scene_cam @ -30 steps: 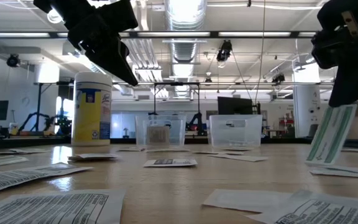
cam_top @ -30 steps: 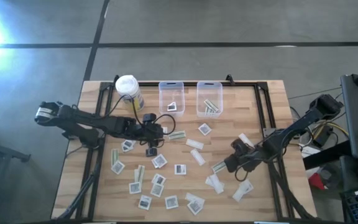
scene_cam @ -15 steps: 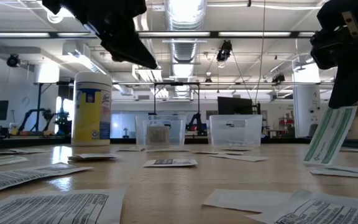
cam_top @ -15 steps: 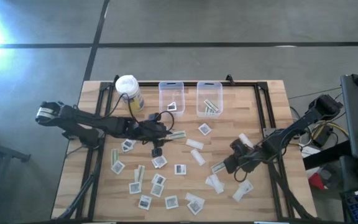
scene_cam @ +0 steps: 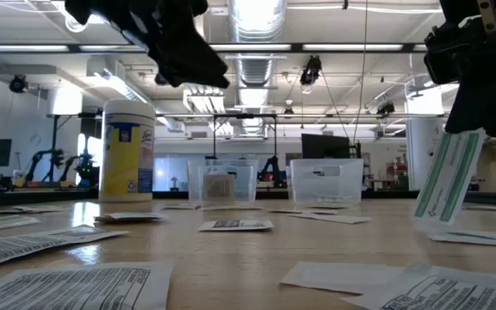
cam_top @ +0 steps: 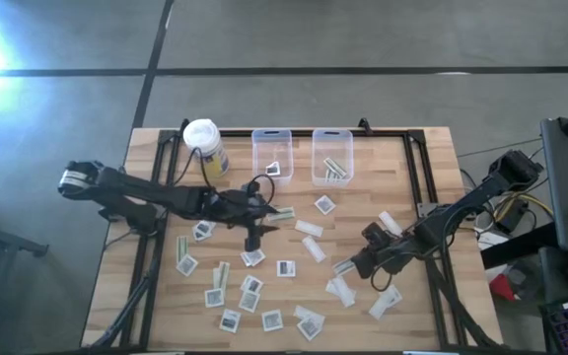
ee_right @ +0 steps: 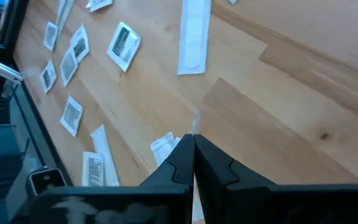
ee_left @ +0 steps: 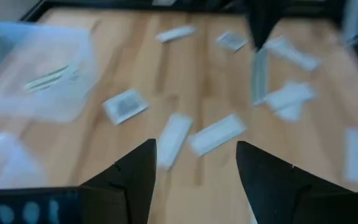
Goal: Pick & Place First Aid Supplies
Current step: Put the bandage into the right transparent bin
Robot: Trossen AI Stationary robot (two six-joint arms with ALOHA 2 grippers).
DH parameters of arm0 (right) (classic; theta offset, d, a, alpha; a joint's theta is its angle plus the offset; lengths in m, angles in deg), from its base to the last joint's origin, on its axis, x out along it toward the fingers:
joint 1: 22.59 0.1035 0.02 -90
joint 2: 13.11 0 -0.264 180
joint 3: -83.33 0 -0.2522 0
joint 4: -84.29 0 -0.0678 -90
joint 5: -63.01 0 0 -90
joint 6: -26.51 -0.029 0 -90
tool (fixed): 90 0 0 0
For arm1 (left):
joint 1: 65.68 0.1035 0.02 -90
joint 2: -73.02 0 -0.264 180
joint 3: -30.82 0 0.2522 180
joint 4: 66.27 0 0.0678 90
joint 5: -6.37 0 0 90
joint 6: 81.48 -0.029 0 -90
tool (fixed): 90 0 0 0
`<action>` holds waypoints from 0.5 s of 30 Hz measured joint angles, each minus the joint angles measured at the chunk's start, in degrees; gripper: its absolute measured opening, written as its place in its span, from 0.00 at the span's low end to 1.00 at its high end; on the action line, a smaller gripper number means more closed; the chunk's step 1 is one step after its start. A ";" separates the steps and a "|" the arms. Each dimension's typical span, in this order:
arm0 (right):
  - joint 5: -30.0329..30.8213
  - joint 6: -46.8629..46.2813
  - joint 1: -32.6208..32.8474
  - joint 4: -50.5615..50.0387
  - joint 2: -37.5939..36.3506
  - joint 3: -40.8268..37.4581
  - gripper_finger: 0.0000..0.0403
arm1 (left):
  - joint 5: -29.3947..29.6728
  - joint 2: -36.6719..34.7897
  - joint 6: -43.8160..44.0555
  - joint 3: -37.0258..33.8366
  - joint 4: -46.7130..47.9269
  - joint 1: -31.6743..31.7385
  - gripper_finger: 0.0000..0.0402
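Observation:
Many small white packets [cam_top: 252, 288] lie flat across the wooden table [cam_top: 422, 177]: squares with a dark patch and narrow strips. My left gripper [cam_top: 260, 225] hovers above the table's middle left, open, with nothing between its fingers [ee_left: 194, 149]; it shows high up in the low view [scene_cam: 203, 65]. My right gripper [cam_top: 361, 260] is at the right, shut on a narrow white-and-green strip packet [scene_cam: 444, 182]. My right gripper pinches the strip packet's upper end [scene_cam: 461, 145] between its two shut fingers [ee_right: 185, 155]. The fingers slant down from the table's right. The strip hangs tilted below them, its lower end [scene_cam: 422, 213] close to the table; whether it touches, I cannot tell.
Two clear bins [cam_top: 272, 153] [cam_top: 331, 155] stand side by side at the far edge, each with a packet or two inside. A yellow container with a white lid [cam_top: 205, 146] stands left of them. Black rails [cam_top: 417, 168] run along the table's sides.
My left gripper has tipped up from pointing steeply down to a slant and has shifted a little toward the table's right edge. The packets on the table have stayed where they were.

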State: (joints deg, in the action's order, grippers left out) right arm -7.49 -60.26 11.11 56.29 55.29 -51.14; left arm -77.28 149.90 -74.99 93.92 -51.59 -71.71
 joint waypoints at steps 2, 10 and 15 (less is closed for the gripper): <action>0.01 0.01 0.02 -0.13 0.01 0.00 0.02 | -2.94 1.79 -0.10 0.00 -4.59 0.00 0.53; 0.03 1.30 0.04 -0.12 0.01 0.02 0.02 | -6.94 9.94 -0.42 0.88 -15.44 0.19 0.53; 0.04 1.93 0.04 -0.09 0.00 0.02 0.02 | -9.21 14.82 -0.43 3.61 -18.97 0.17 0.53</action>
State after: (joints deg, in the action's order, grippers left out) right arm -7.45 -58.33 11.15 56.20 55.29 -51.12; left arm -86.49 164.71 -75.42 97.53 -70.55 -71.53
